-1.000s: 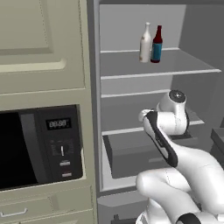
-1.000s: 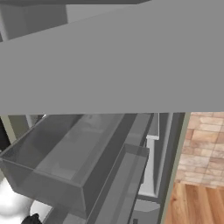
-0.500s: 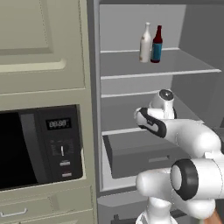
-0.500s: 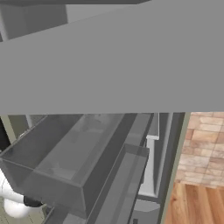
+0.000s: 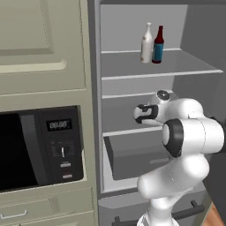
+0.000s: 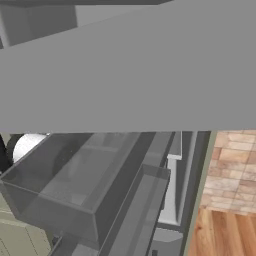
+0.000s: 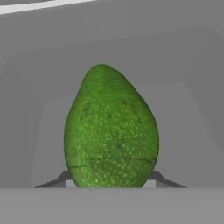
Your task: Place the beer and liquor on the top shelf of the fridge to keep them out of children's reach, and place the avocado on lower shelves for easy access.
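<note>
The green, dark-spotted avocado (image 7: 111, 131) sits upright between my fingertips (image 7: 154, 178), close to the camera, so my gripper (image 7: 110, 181) is shut on it. In the left base view my gripper (image 5: 140, 114) points left into the open fridge (image 5: 194, 26), just above a lower shelf (image 5: 126, 131) and below the top shelf. On the top shelf (image 5: 176, 73) a white liquor bottle (image 5: 147, 43) and a dark beer bottle (image 5: 158, 44) with a blue label stand upright side by side. Behind the avocado lies plain grey fridge interior.
A dark grey drawer box (image 5: 132, 155) sits under my hand, partly behind my arm. A black microwave (image 5: 39, 148) and beige cabinets (image 5: 39, 44) stand left of the fridge. Grey fridge door bins (image 6: 90, 185) crowd the right base view, with brick wall (image 6: 235, 165) beyond.
My arm's links have swung round and its large white joint has come up in front of the drawer box. The hand stays near the same shelf level, slightly further left.
</note>
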Robot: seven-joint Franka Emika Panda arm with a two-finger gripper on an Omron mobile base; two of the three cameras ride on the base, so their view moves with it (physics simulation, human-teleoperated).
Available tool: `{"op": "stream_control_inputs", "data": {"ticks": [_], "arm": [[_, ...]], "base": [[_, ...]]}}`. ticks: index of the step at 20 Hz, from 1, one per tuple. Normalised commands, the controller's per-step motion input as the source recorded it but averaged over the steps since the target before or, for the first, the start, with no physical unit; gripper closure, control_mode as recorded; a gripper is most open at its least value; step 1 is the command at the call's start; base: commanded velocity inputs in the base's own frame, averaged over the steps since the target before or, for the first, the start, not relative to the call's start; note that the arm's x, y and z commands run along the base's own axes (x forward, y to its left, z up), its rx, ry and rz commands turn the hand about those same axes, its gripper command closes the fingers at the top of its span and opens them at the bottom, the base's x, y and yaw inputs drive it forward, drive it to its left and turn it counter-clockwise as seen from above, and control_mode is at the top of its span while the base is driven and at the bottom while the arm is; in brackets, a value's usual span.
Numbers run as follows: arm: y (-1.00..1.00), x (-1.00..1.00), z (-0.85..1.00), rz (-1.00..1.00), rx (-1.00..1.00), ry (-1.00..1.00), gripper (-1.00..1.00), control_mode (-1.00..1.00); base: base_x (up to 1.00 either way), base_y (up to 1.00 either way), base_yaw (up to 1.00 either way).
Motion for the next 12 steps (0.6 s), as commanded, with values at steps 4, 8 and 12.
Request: {"op": "stream_control_inputs", "data": {"ticks": [4,8,12], "arm": [[0.00,0.71,-0.19,0.02,0.00,0.00,1.00,-1.00],[0.00,0.39,-0.15,0.04,-0.02,0.00,-1.00,-1.00],[0.00,-0.09,-0.03,0.07,-0.07,0.00,-1.00,-1.00]], "base": [[0.00,0.00,0.00],[0.00,0.00,0.00],[0.00,0.00,0.00]]}}
